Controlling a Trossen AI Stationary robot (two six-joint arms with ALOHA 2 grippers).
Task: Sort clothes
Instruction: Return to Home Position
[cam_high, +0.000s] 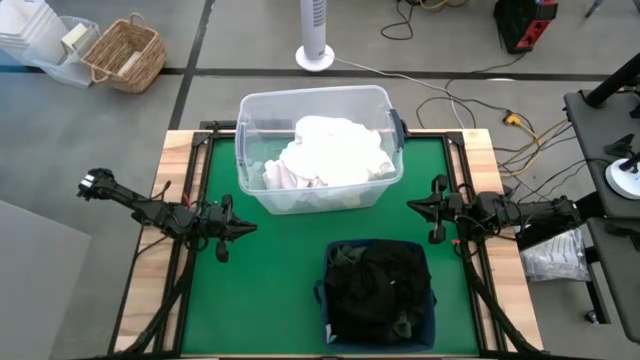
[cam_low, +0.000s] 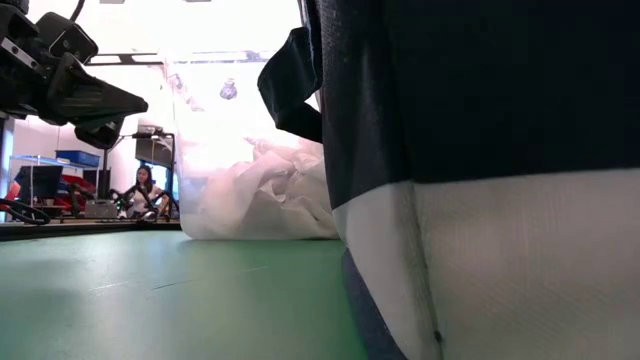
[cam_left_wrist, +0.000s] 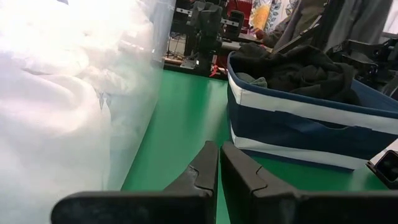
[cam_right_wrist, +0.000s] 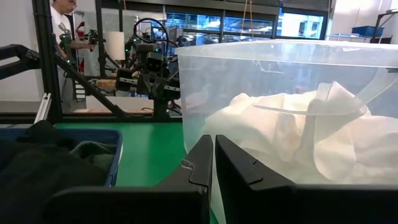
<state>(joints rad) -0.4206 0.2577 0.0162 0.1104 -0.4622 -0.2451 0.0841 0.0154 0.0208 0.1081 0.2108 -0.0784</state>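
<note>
Fingers of left claw (cam_high: 249, 228) and right claw (cam_high: 411, 206) sit pressed together, gripping nothing.

Crumpled into a loose heap in the clear tub (cam_high: 256, 130), toward its right side: white clothes (cam_high: 330, 152). Bunched up to the rim of the blue bin (cam_high: 326, 300): dark clothes (cam_high: 378, 288), mostly black, perhaps some green.

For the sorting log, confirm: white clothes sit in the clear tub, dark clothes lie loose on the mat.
Wrong on the dark clothes: the high view shows them inside the blue bin, not on the mat. The white clothes are in the clear tub.
</note>
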